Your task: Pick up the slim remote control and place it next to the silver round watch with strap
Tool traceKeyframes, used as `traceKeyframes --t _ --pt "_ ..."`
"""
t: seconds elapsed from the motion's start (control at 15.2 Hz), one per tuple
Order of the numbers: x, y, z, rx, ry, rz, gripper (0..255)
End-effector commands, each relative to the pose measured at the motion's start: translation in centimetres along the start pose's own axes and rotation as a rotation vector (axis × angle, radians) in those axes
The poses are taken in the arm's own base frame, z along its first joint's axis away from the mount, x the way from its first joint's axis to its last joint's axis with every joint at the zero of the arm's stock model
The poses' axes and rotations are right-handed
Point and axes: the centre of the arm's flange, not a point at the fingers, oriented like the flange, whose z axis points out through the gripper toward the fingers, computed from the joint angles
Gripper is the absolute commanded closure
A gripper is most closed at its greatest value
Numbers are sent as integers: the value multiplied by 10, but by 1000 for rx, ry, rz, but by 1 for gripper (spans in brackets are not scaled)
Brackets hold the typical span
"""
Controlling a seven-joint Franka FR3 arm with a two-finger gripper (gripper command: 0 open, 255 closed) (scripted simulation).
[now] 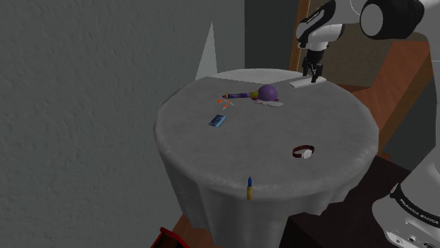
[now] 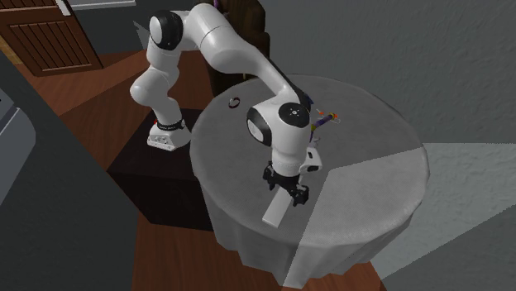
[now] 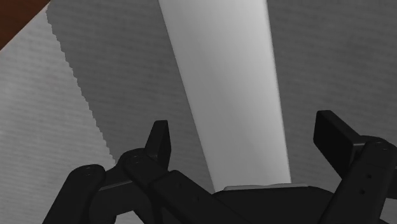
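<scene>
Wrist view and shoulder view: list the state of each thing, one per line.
gripper: open, straddling the remote, not clasping it.
remote: lying flat on the table, not held.
watch: lying on the table, well apart from the remote.

1. One slim remote control point(image 1: 308, 82) is lying on one round table point(image 1: 331, 120).
2. One watch point(image 1: 303, 151) is resting near the rim.
3. One purple object point(image 1: 269, 93), one blue card point(image 1: 218, 121) and one blue-yellow stick point(image 1: 248, 188) are lying there.

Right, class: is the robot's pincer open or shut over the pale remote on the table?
Open. In the wrist view the pincer straddles the remote without clasping it: grey cloth shows on both sides of the remote.
</scene>
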Motion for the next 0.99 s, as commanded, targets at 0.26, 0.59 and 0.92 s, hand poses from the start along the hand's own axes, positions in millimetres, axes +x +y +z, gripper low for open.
traceKeyframes --t 0.26,0.59,0.92 --pt "0 0 20 -1 0 -1 0" --pt "0 0 20 -1 0 -1 0" --pt "1 0 19 -1 0 -1 255"
